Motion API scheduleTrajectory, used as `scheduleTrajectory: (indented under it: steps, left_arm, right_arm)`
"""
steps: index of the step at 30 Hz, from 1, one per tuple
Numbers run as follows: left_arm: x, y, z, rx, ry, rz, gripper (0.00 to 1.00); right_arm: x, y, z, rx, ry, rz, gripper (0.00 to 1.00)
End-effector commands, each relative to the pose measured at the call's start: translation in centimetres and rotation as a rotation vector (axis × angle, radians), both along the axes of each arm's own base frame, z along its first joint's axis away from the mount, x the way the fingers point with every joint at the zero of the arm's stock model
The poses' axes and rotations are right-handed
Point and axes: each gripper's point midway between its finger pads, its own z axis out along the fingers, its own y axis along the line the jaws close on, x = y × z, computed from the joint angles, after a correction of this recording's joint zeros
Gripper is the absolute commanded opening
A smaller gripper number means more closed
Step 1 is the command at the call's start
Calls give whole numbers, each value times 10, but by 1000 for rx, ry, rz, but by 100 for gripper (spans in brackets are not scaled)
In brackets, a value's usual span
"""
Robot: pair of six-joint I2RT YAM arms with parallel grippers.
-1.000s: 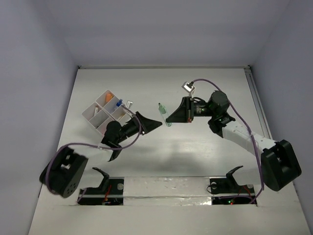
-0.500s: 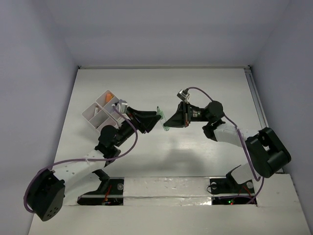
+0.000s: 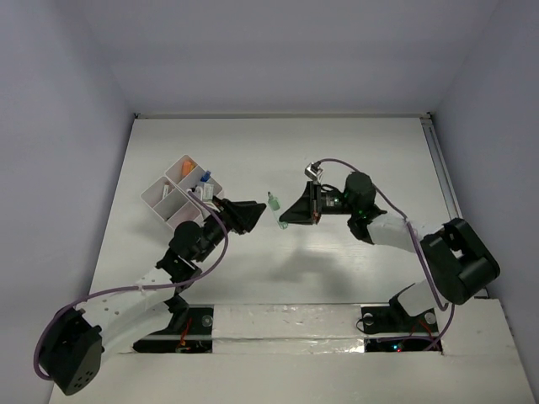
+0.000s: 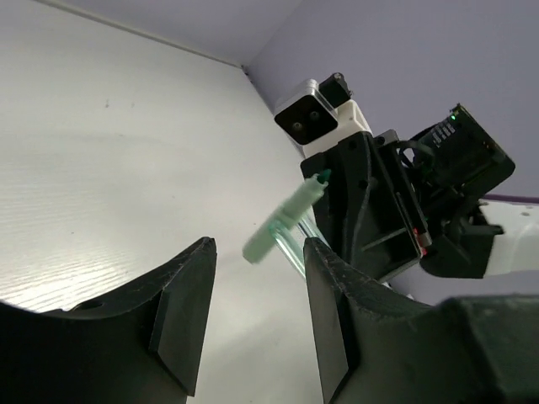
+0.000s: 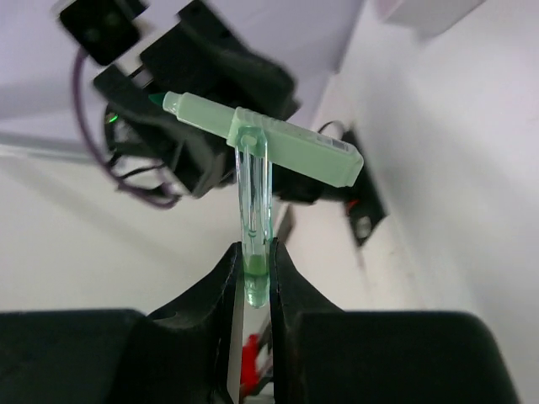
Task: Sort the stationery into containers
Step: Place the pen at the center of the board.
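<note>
Right gripper [image 5: 253, 263] pinched on the clear clip of a green pen [image 5: 282, 141]; pen held crosswise in the air over mid-table [image 3: 354, 143]. Left gripper [image 4: 257, 252] part open, facing the pen, close to it, no contact seen. Tray [image 3: 152, 199] far left, behind the left arm, with orange and blue pieces inside.

Light soft, even, from overhead. Top view bright, sharp. White table [image 3: 354, 278] near-washed; sheen on strip [image 3: 278, 318] at near edge. Faint grey shadows under arms. Left wrist view: near fingers [image 4: 181, 311] dark, blurred; pen [image 4: 282, 220] slightly soft. Right wrist view: pen crisp, background blurred, fingers [image 5: 212, 295] black silhouettes.
</note>
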Motion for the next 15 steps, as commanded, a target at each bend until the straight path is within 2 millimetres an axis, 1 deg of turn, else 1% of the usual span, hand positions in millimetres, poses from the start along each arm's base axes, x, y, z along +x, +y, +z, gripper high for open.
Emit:
scheduleTrajectory:
  steps: [1, 3, 5, 6, 7, 8, 9, 10, 12, 13, 14, 15]
  left_arm:
    - [0, 10, 4, -8, -14, 49, 42]
    - [0, 10, 2, -4, -10, 48, 43]
    - [2, 9, 0, 9, -2, 50, 43]
    - [3, 9, -1, 14, 1, 50, 42]
    - [4, 7, -2, 26, 8, 47, 43]
    - [4, 7, -3, 37, 9, 48, 43]
    - [4, 7, -4, 44, 12, 47, 43]
    - [4, 8, -7, 61, 23, 49, 43]
    - [5, 9, -12, 91, 28, 53, 43]
    - [5, 9, -23, 122, 54, 53, 43]
    - [5, 8, -28, 135, 62, 48, 43]
    - [5, 7, -39, 157, 80, 43, 43]
  right_arm:
    - [12, -4, -53, -267, -55, -51, 0]
    - [12, -4, -67, -285, -52, -37, 0]
    - [16, 0, -70, -272, -56, -35, 0]
    - [20, 2, -79, -283, -34, -35, 0]
    - [20, 6, -82, -285, -28, -25, 0]
    - [22, 6, -89, -301, -40, -26, 0]
    - [20, 3, -104, -355, 16, -22, 0]
    - [16, 2, -116, -376, 47, -4, 0]
    - [3, 0, -121, -372, 93, 24, 0]
    - [-2, -2, -123, -370, 116, 25, 0]
    - [-14, -8, -120, -353, 144, 28, 0]
    - [-22, -12, -114, -345, 145, 28, 0]
